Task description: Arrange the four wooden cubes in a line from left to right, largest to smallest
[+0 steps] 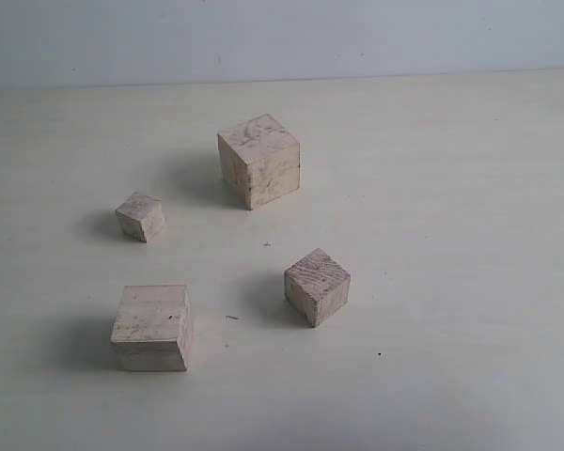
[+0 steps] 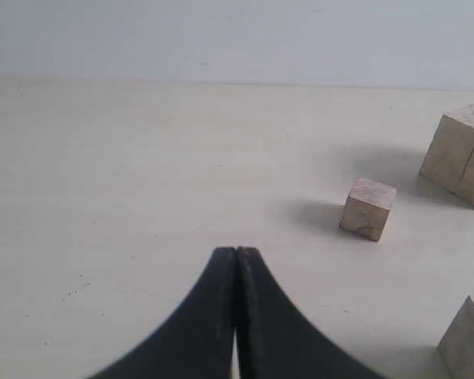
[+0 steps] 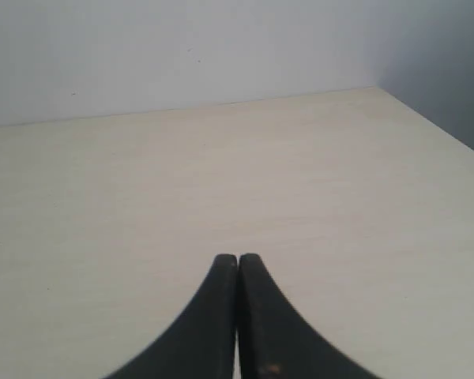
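Four pale wooden cubes lie scattered on the table in the exterior view. The largest cube [image 1: 259, 160] sits at the back centre. The smallest cube [image 1: 140, 216] is left of it. A second-largest cube [image 1: 152, 327] lies front left, and a smaller cube [image 1: 317, 286] stands front centre-right, turned corner-on. Neither arm shows in the exterior view. My left gripper [image 2: 236, 253] is shut and empty; its view shows the smallest cube [image 2: 368, 208], the largest cube [image 2: 463, 154] and a corner of another cube [image 2: 466, 347]. My right gripper [image 3: 237, 259] is shut and empty over bare table, with no cube in its view.
The pale table [image 1: 451, 188] meets a light wall [image 1: 282, 38] at the back. In the right wrist view the table's edge [image 3: 434, 122] runs close by, with a darker wall beyond it.
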Robot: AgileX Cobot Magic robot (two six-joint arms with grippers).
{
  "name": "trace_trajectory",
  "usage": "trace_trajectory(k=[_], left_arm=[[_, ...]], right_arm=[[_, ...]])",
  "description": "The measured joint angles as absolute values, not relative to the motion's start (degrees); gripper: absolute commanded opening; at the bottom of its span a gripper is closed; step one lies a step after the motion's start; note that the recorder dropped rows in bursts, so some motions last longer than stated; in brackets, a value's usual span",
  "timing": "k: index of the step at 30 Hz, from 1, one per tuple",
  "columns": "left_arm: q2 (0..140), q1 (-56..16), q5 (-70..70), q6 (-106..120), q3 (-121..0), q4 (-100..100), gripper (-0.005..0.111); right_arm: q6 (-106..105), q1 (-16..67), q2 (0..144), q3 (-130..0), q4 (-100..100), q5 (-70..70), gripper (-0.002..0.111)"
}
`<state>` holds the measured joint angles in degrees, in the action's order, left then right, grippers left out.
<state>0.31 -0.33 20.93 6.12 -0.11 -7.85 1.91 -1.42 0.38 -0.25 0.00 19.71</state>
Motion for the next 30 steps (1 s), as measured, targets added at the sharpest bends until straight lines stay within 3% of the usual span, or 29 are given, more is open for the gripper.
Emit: trace_trajectory(k=[9,30], left_arm=[[0.31,-0.33,20.93,6.12,-0.11,-7.85,0.000],[0.31,-0.33,21.05,6.12,-0.11,-7.85,0.000]], right_arm=[[1.91,-1.42,0.38,-0.25,0.00,19.10,0.000],[3.34,-1.42,0.38,-0.39,3.81,-5.23,0.000]])
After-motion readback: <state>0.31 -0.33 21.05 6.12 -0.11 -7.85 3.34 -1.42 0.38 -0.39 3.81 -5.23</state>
